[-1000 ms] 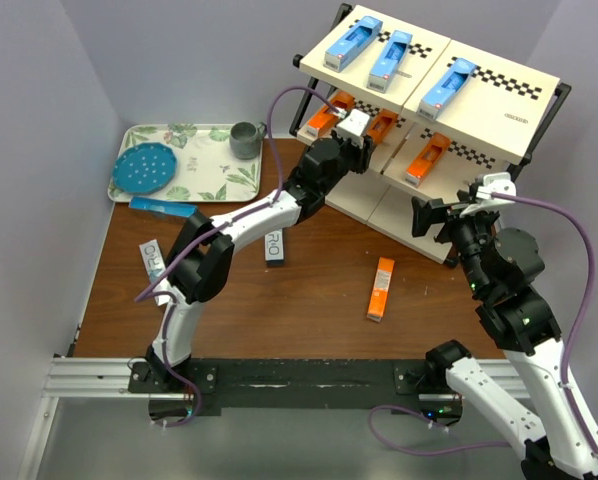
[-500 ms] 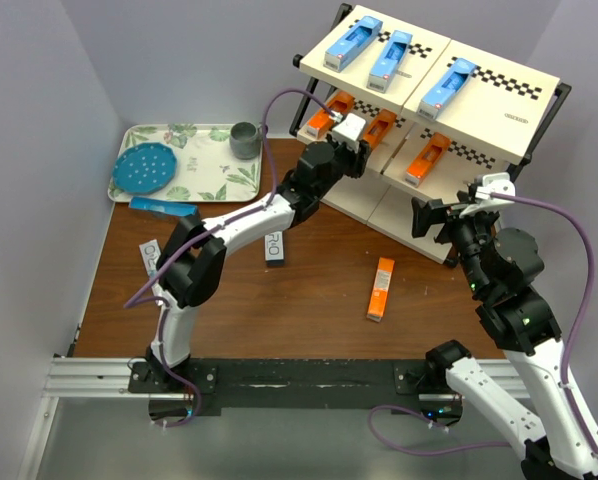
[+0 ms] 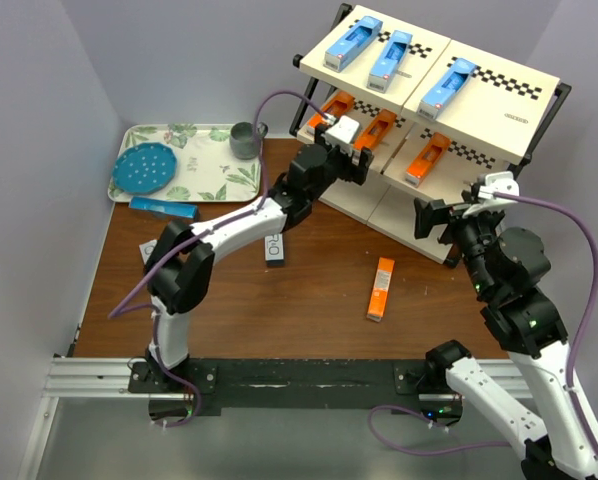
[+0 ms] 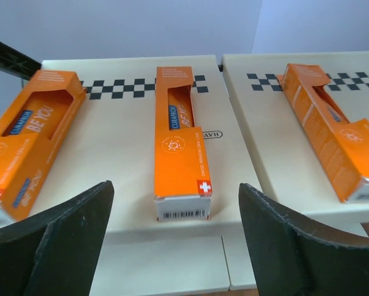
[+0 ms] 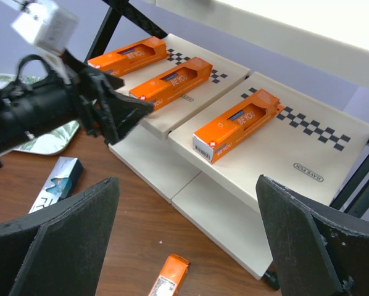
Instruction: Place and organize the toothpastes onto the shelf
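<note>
On the shelf (image 3: 509, 100), six toothpastes (image 3: 388, 58)

a leaf-patterned tray (image 3: 211, 172) on the table (image 3: 309, 300) holds a blue dotted plate (image 3: 146, 168) and a grey cup (image 3: 245, 140).

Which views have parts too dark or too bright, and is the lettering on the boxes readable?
Left wrist view: the middle orange toothpaste is sharp, its lettering readable; the left gripper's fingers are nearly featureless black. Right wrist view: the upper shelf board is washed out white; the right gripper's fingers equally dark. Top external view: light is even, shadows soft.
</note>
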`<state>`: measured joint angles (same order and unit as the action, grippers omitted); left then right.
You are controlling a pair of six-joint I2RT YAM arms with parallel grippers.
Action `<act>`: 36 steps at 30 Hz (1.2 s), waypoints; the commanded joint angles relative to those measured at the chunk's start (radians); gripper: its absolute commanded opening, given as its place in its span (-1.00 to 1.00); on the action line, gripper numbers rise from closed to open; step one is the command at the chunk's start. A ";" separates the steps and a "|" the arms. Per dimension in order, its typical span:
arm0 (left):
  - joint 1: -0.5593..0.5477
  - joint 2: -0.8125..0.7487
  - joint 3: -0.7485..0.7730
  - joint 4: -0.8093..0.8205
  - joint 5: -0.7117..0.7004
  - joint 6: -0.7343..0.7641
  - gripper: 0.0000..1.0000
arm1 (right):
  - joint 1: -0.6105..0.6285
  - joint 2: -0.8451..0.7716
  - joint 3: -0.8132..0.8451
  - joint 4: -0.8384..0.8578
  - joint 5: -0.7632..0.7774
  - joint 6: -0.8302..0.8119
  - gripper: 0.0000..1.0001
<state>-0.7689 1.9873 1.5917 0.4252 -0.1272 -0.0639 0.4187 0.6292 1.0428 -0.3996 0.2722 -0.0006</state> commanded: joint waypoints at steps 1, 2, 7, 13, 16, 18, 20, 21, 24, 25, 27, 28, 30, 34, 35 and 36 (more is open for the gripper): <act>-0.003 -0.189 -0.082 0.073 -0.023 -0.002 0.79 | 0.002 0.018 0.065 -0.024 -0.001 -0.036 0.97; -0.003 -0.214 -0.107 0.075 -0.028 -0.002 0.80 | 0.002 0.023 0.077 -0.044 -0.005 -0.036 0.97; -0.003 -0.405 -0.303 0.061 -0.097 -0.022 0.85 | 0.002 0.040 0.117 -0.152 -0.004 0.052 0.97; -0.004 -0.547 -0.493 -0.070 -0.060 -0.132 0.88 | 0.002 0.046 0.120 -0.286 0.019 0.166 0.97; -0.020 -0.553 -0.555 -0.144 -0.020 -0.187 0.87 | 0.002 0.029 0.091 -0.317 0.050 0.223 0.97; -0.042 -0.541 -0.579 -0.183 -0.015 -0.200 0.88 | 0.002 0.003 0.056 -0.323 0.071 0.254 0.97; -0.061 -0.529 -0.584 -0.239 -0.009 -0.220 0.88 | 0.003 -0.005 0.030 -0.337 0.085 0.280 0.97; -0.079 -0.513 -0.582 -0.278 -0.009 -0.232 0.88 | 0.002 -0.009 0.025 -0.344 0.093 0.284 0.97; -0.125 -0.493 -0.587 -0.307 0.009 -0.303 0.88 | 0.002 -0.006 0.017 -0.372 0.114 0.298 0.97; -0.142 -0.489 -0.593 -0.307 0.009 -0.336 0.88 | 0.002 -0.005 0.014 -0.386 0.122 0.300 0.97; -0.197 -0.463 -0.593 -0.302 -0.005 -0.375 0.88 | 0.002 -0.009 0.013 -0.396 0.136 0.307 0.97; -0.214 -0.449 -0.569 -0.310 -0.021 -0.392 0.88 | 0.002 -0.019 0.008 -0.404 0.143 0.312 0.97; -0.266 -0.386 -0.524 -0.353 -0.038 -0.430 0.88 | 0.002 -0.028 -0.001 -0.407 0.142 0.324 0.97; -0.351 -0.248 -0.347 -0.402 -0.130 -0.461 0.88 | 0.002 -0.048 -0.017 -0.419 0.186 0.343 0.97; -0.371 -0.179 -0.305 -0.419 -0.137 -0.474 0.87 | 0.002 -0.052 -0.012 -0.427 0.186 0.346 0.97; -0.377 -0.145 -0.264 -0.483 -0.137 -0.509 0.87 | 0.002 -0.054 -0.001 -0.439 0.188 0.349 0.97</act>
<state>-1.0985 1.7264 1.1629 0.0311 -0.1928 -0.4709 0.4187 0.5877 1.0286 -0.8150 0.4088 0.3092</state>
